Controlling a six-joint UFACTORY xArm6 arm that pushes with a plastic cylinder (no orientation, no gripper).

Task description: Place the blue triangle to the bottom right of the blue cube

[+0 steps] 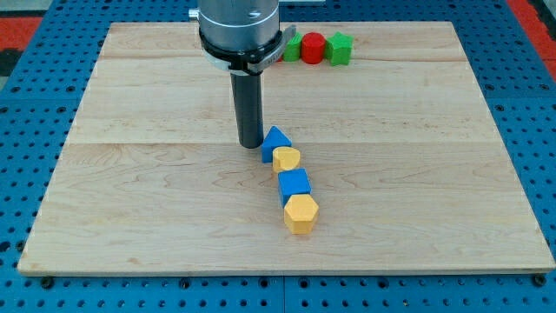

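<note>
The blue triangle point(274, 142) lies near the board's middle. My tip point(251, 144) stands just to its left, touching or nearly touching it. Below the triangle runs a short chain: a yellow heart-shaped block point(286, 159), then the blue cube point(294, 184), then a yellow hexagonal block point(301, 213). The triangle is above and slightly left of the blue cube, with the yellow heart between them.
At the view's top, by the arm's base, stand a green block point(293, 46) partly hidden by the arm, a red cylinder point(313, 48) and a green block point(340, 49). The wooden board point(130, 191) lies on a blue perforated table.
</note>
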